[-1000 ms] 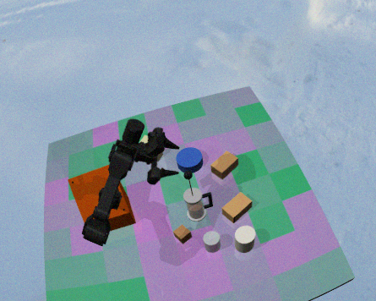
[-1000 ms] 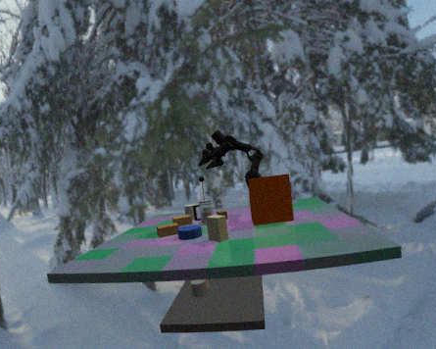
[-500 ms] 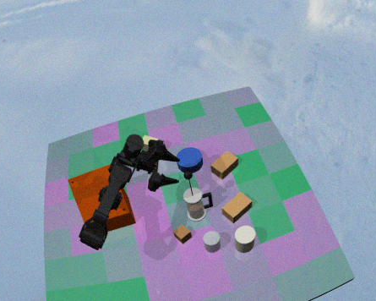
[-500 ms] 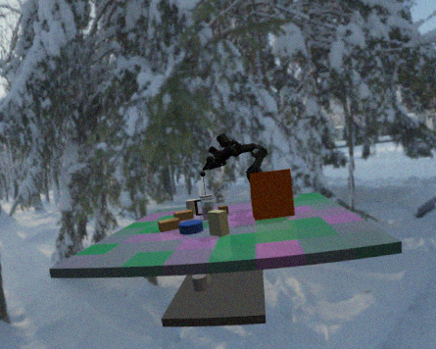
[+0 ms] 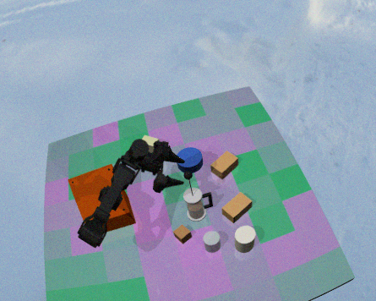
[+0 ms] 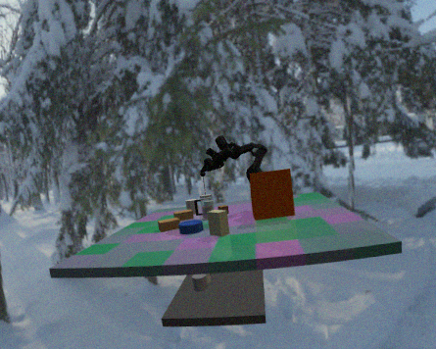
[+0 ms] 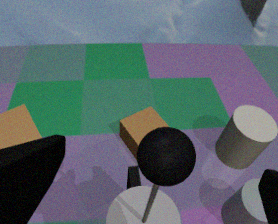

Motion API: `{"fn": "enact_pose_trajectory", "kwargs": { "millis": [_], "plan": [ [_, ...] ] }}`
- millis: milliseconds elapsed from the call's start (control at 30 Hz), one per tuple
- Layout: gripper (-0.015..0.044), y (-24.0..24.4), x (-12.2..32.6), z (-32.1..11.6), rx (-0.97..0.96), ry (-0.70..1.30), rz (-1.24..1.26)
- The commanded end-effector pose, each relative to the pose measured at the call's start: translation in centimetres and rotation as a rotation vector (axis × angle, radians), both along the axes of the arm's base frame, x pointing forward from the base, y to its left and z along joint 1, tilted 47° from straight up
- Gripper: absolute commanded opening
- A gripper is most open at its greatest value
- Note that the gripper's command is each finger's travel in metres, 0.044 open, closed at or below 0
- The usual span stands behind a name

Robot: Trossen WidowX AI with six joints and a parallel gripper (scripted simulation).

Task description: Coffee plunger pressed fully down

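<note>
A: What is lying closest to the wrist camera?

B: The two dark fingers are framing the picture at both lower corners. The gripper (image 5: 178,171) is standing wide open and is holding nothing. Between the fingers, the black knob (image 7: 166,156) of the plunger is sitting up on its thin rod (image 7: 148,204), apart from both fingers. The rod is going down into the white lid of the coffee press (image 5: 194,205).

A: And where is the press standing?

B: It is standing upright on the checkered table (image 5: 308,254), on a grey-green square, with its black handle (image 5: 207,199) pointing toward a tan block (image 5: 237,206). Two pale cylinders (image 5: 245,238) and a small brown cube (image 5: 182,233) are standing near it. A blue disc (image 5: 190,159) is lying just beyond the knob in the top view.

A: What is farther away?

B: The arm is rising from an orange box (image 6: 271,193). Around the table, snowy ground and snow-covered trees (image 6: 132,98) are showing.
</note>
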State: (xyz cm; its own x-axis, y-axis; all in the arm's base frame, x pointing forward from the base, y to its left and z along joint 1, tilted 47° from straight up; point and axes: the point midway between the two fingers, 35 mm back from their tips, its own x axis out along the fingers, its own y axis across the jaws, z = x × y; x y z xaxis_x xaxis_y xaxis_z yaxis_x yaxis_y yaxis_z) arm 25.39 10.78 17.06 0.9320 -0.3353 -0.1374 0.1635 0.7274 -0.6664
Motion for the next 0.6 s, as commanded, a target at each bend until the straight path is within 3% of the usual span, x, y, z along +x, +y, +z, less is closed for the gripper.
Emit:
{"fn": "enact_pose_trajectory", "kwargs": {
  "millis": [0, 400, 567],
  "plan": [
    [0.0440, -0.4, 0.6, -0.3, -0.010, 0.006, 0.000],
    [0.0440, -1.1, 2.1, -0.3, -0.016, -0.006, 0.002],
    [0.0309, -1.1, 2.1, -0.3, -0.016, -0.006, 0.002]
  ]
}}
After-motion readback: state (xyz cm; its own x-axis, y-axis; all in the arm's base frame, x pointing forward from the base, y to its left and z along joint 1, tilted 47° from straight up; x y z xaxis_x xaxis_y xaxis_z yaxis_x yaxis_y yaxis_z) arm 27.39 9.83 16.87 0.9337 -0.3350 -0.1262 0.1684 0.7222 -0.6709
